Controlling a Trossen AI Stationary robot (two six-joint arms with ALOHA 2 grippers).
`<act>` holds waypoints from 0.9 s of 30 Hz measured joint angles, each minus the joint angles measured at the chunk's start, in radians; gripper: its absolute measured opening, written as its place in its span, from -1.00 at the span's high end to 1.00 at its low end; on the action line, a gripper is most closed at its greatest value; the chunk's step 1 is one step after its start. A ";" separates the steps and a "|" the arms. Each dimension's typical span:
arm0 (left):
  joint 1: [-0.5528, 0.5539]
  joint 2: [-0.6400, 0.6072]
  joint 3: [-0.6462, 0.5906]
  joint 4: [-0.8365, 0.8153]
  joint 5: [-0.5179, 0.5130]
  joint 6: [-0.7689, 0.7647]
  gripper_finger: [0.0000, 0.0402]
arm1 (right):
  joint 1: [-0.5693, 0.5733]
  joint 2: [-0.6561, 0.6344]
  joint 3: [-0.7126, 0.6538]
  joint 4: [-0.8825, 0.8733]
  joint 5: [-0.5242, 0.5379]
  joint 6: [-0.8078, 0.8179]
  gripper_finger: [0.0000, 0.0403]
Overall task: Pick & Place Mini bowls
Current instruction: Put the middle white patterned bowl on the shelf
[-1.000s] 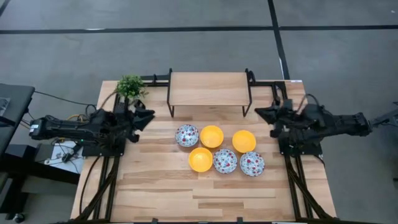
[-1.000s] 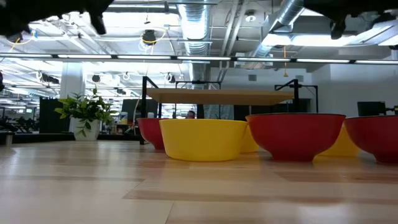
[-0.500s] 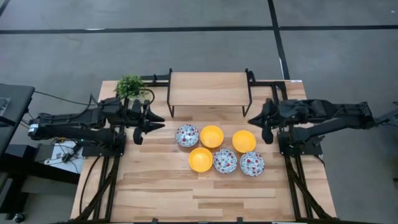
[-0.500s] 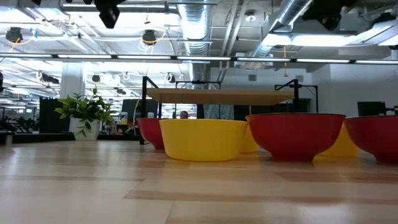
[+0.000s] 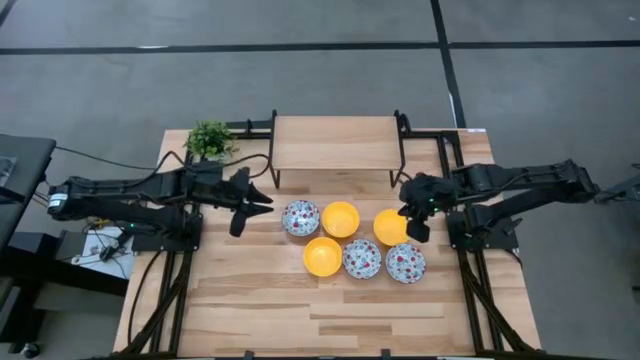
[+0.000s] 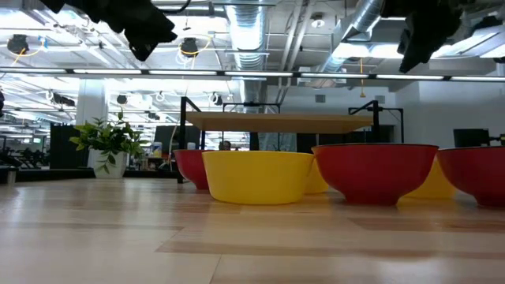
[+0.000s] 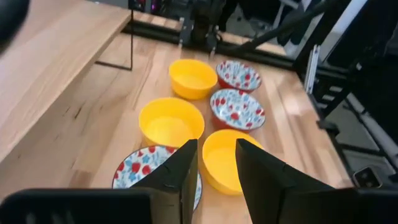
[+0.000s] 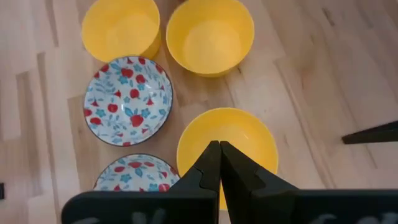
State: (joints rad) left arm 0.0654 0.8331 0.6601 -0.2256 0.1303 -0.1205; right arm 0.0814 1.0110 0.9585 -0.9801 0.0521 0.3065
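Observation:
Six mini bowls stand on their bases in two rows mid-table: three yellow and three floral. My left gripper hovers open, just left of the leftmost floral bowl, well above the table, with nothing between its fingers. My right gripper is shut and tipped downward. It hangs over the right-hand yellow bowl, clear of it. In the low view both grippers are high above the bowls.
A low wooden shelf on black legs stands at the far middle of the table. A small potted plant is at the far left corner. Bare tabletop lies between the bowls and the near edge.
Both arms have reached in from the table's sides toward the bowls, and both grippers have tipped downward. My left gripper has gone right, up to the leftmost floral bowl. My right gripper has gone left, over the right-hand yellow bowl. No bowl has moved.

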 joint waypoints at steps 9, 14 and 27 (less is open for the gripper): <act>0.000 0.016 -0.001 0.003 -0.002 0.015 0.46 | 0.046 0.156 0.000 0.144 -0.008 -0.031 1.00; 0.000 0.016 -0.001 0.005 -0.002 0.038 0.46 | 0.046 0.255 0.000 0.241 -0.004 -0.050 1.00; 0.000 0.019 -0.001 0.010 -0.002 0.090 0.46 | 0.105 0.418 0.000 0.391 -0.011 -0.051 0.83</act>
State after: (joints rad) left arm 0.0654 0.8520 0.6590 -0.2153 0.1280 -0.0303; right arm 0.1865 1.4290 0.9585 -0.5893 0.0406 0.2553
